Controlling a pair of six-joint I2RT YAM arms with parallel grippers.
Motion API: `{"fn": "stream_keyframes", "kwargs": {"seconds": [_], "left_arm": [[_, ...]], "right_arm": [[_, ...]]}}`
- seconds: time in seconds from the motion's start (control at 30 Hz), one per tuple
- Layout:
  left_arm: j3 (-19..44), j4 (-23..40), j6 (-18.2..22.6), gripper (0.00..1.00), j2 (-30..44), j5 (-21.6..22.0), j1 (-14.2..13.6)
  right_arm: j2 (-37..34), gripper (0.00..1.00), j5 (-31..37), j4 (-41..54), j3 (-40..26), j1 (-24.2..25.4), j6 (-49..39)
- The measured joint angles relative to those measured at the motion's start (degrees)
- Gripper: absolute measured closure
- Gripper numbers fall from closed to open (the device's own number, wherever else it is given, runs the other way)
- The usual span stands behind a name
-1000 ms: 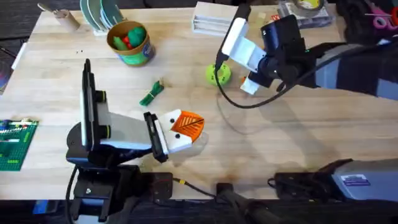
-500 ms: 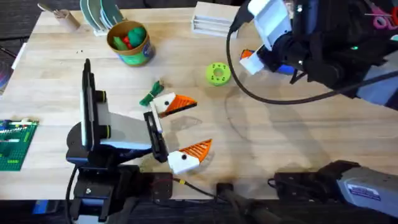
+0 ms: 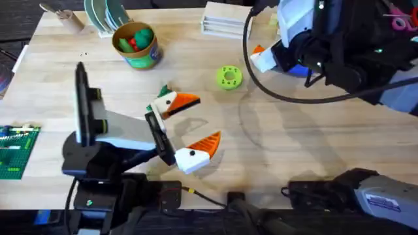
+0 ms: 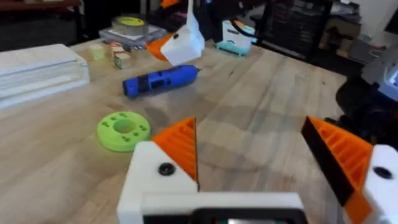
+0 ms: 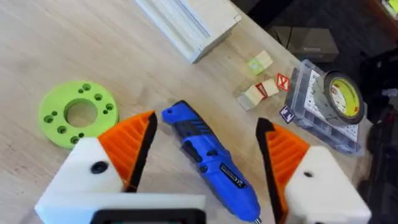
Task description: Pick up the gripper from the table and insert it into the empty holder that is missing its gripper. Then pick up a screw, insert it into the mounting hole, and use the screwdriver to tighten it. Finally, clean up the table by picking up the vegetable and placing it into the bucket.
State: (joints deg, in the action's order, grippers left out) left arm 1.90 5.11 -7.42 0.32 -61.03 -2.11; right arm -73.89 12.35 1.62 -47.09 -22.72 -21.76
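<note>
Landmark: green disc [image 3: 228, 77], mid-surface.

Bucket [image 3: 136, 44] stands well to the disc's left, near the far edge of the surface [image 3: 294, 150], green and red toys inside.

Left hand [image 3: 189, 125] sits left of the disc and nearer the arm bases, fingers spread wide apart, both orange pads in place, nothing between them. Vegetable [image 3: 159, 99] lies left of the disc, partly hidden behind that hand's upper finger [image 3: 175, 103].

Screwdriver [image 5: 211, 159] lies on the surface just right of the disc, directly between the right hand's [image 5: 205, 155] parted orange fingers; hand open over it, contact not discernible.
</note>
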Motion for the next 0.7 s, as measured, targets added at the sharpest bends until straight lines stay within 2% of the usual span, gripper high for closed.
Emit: {"fn": "stream_keyframes", "kwargs": {"seconds": [0.13,0.27,0.47,0.7], "left_arm": [[5.77,2.43,-1.26,0.008,0.0,5.59,0.0],[12.64,9.5,-0.91,0.008,0.0,12.84,0.0],[23.85,23.53,3.82,0.008,1.06,23.14,0.0],[42.0,42.01,9.43,0.009,12.37,37.11,0.0]], "right_arm": [[0.0,0.01,0.01,-0.95,0.0,0.0,0.81],[0.0,0.01,0.01,-1.24,0.0,0.0,1.01],[0.0,0.009,0.01,-1.24,0.0,0.0,1.01],[0.0,0.009,-0.01,-1.24,0.0,0.0,1.01]]}}
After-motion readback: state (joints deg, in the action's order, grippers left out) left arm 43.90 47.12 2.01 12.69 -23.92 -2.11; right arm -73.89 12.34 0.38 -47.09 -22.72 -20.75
